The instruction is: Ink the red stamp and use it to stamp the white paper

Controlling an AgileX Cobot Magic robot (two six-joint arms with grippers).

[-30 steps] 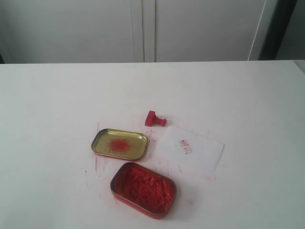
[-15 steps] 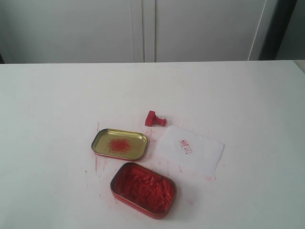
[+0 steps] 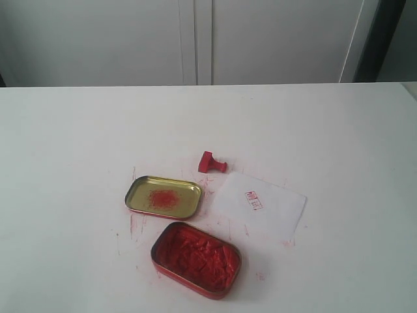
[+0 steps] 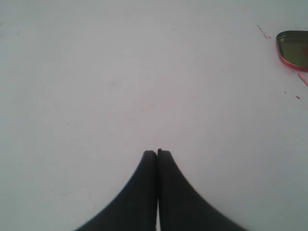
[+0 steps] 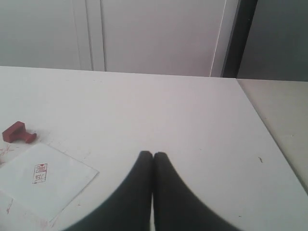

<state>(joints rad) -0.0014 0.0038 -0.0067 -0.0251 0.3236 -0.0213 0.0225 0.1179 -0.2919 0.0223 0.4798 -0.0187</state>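
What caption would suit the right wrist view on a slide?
Shut right pincer above the table, red stamp on its side beside the marked white paper.

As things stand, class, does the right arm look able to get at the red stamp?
Probably yes: the red stamp lies uncovered on the table, nothing between it and the shut right hand.

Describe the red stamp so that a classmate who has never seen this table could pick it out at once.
On the white table, find the white paper bearing a small red mark. Just beyond its far left corner is the red stamp, lying on its side. Unlike the gold tin and the ink-filled tin, it is tiny, with a knob handle.
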